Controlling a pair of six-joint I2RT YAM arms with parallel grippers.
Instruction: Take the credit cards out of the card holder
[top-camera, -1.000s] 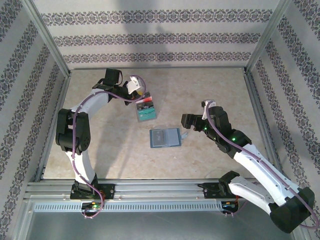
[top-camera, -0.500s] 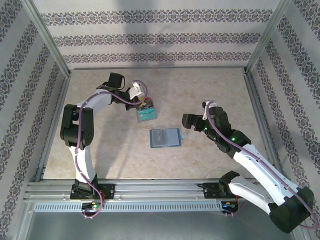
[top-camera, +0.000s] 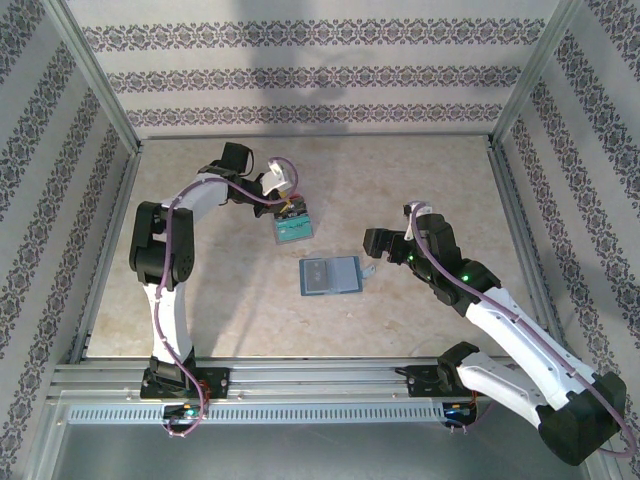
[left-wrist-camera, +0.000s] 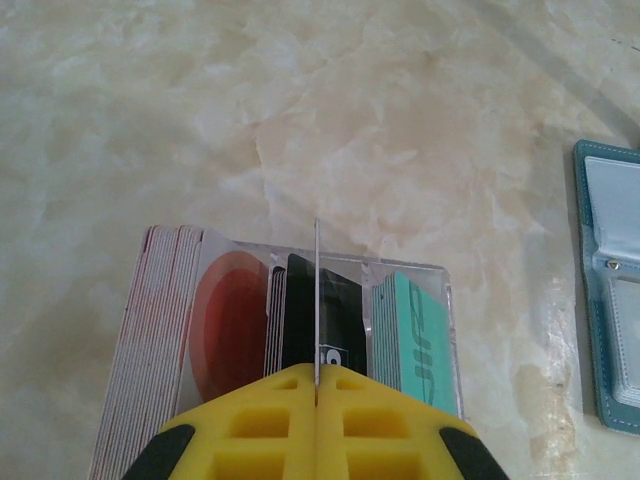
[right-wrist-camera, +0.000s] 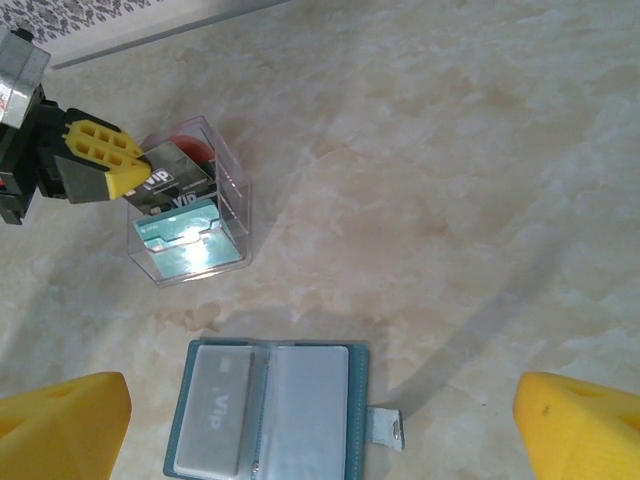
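Beige, marble-patterned table (top-camera: 430, 170) surface is seen under both arms, and the largest task thing on it, the slate-blue card holder (top-camera: 330, 275), is laid open and flat near the middle of the table, well apart from the arm bases. A whitish card (right-wrist-camera: 215, 410) marked "VIP" is seen tucked in the holder's left-hand slot, and the little closure tab (right-wrist-camera: 385, 425) is stretched out on the holder's right side. The right gripper (top-camera: 378, 243) is held just beside that tab end, and in the right wrist view its yellow fingertips (right-wrist-camera: 65, 425) are spread wide with nothing between them. Beyond the holder, toward the far left, a clear box (top-camera: 294, 228) is set on the table, apart from the holder. Pinkish cards (left-wrist-camera: 160, 330), a card with a red disc (left-wrist-camera: 228, 330) and teal-green cards (left-wrist-camera: 415, 340) are stood on edge inside it. The left gripper (left-wrist-camera: 316, 385) is clamped on a black card (right-wrist-camera: 172, 172), which is held tilted at the box's open top between the red-disc card and the teal-green ones. Whether its lower edge is touching the box cannot be told.
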